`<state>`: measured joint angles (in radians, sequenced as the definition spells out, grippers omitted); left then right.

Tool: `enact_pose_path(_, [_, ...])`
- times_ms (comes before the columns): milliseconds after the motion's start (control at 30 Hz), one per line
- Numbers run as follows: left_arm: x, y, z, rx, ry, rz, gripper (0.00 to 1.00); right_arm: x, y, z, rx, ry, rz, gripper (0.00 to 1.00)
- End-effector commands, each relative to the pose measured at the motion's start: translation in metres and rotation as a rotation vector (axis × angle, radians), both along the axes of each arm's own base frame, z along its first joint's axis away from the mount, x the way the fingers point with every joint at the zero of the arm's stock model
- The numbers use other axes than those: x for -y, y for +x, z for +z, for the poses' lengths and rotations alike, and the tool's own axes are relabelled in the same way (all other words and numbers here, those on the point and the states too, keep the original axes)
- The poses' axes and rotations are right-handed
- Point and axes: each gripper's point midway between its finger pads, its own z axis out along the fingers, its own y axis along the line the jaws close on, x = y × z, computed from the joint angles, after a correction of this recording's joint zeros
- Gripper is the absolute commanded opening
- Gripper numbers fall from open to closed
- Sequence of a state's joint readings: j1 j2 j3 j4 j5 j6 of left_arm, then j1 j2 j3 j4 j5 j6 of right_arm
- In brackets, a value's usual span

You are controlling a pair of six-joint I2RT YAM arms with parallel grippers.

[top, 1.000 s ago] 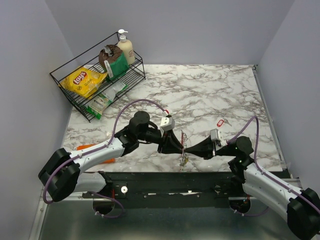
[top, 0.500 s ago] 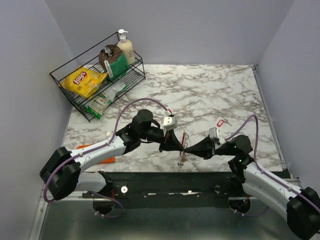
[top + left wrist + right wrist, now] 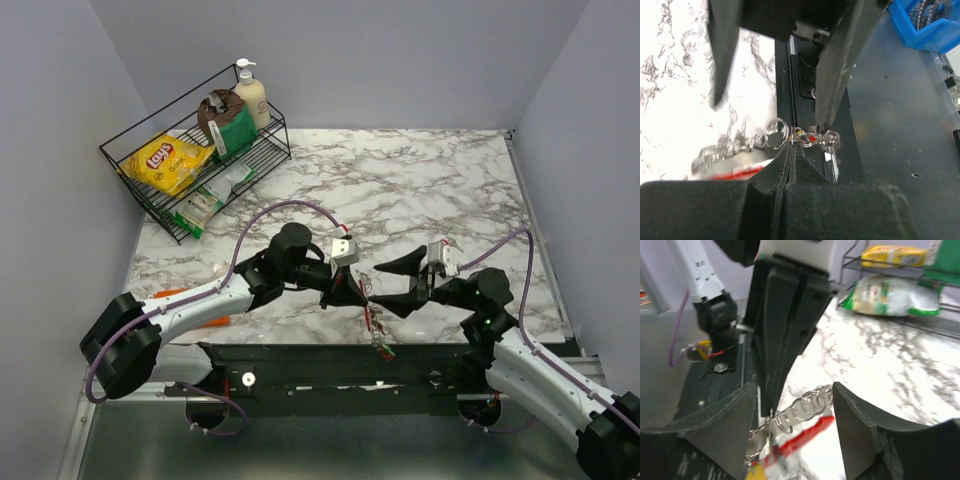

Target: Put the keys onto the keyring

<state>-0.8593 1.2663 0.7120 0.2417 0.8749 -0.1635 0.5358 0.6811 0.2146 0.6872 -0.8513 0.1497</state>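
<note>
My left gripper (image 3: 362, 291) is shut on the keyring (image 3: 372, 318) near the table's front edge. The red loop and silvery coil hang down from the pinch, with a small bunch of keys (image 3: 383, 348) at the bottom. In the left wrist view the closed left gripper (image 3: 792, 145) nips thin silvery rings (image 3: 775, 137). My right gripper (image 3: 386, 284) stands open just to the right, its fingers apart above and below the pinch. In the right wrist view the right gripper (image 3: 792, 392) straddles the coil and the keyring's red bar (image 3: 805, 435) without touching them.
A black wire rack (image 3: 130, 175) at the back left holds a chips bag (image 3: 172, 160), other packets and a soap bottle (image 3: 250, 95). A flat orange packet (image 3: 172, 294) lies under the left arm. The black base rail (image 3: 300, 365) runs along the front edge.
The right gripper has opened and let go of the keyring. The left gripper has shut on it. The keys now dangle lower, over the front rail.
</note>
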Motion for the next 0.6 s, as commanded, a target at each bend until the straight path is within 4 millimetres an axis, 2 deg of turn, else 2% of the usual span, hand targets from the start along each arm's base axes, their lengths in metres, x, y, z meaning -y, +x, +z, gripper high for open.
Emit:
enact_pose_path(0, [-0.002,0.003,0.007,0.065,-0.035,0.024,0.00,0.012,0.030,0.017,-0.060,0.030,-0.204,0.80])
enact_pose_path(167, [-0.004,0.002,0.004,0.081,-0.048,0.024,0.00,0.015,0.040,0.016,-0.144,-0.002,-0.264,0.84])
enact_pose_path(500, [-0.008,0.003,0.001,0.106,-0.038,0.049,0.00,0.004,0.039,0.010,-0.235,-0.061,-0.198,0.84])
enact_pose_path(567, [-0.008,0.011,0.002,0.108,-0.011,0.082,0.00,0.002,0.039,0.001,-0.265,-0.087,-0.189,0.84])
